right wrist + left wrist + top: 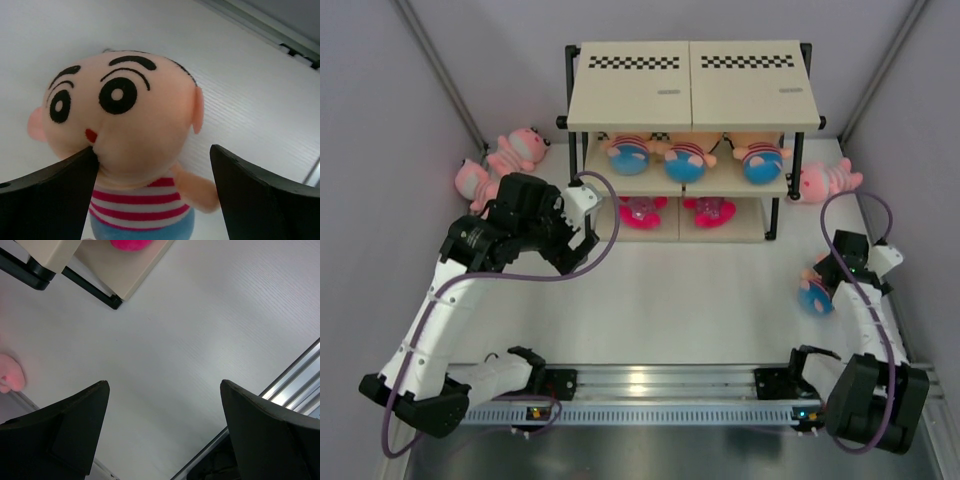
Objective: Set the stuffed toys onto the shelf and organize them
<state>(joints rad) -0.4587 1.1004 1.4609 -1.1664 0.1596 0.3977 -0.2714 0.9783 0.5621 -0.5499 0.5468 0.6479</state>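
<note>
Progress is sitting a bit past halfway, I'm judging: five toys are resting on the shelf [692, 95] and four are waiting on the table [690, 290]. Middle tier is carrying three dolls [684, 160] in striped shirts and blue bottoms, side by side across its width. Bottom tier is holding two magenta toys [642, 212], close together near the middle. Top board is showing nothing but its checkered strips.

Off the shelf, two pink striped animals [520, 148] are lying by the left wall, near the shelf's left posts. A third pink striped animal [825, 182] is lying just off its right posts. The fourth doll [120, 110] is lying on the table on my right, well apart from the shelf, face turned to my wrist camera.

My right gripper [152, 147] is hanging over that doll with its jaws spread wide, straddling the head and shoulders. One finger is touching the cheek and the other is standing apart, so nothing is gripped. My left gripper [165, 385] is hovering wide too, holding nothing, over bare table near the shelf's front-left foot.

What's remaining, as I'm reading it: this doll, then the three pink ones, likely bound for the top board.
</note>
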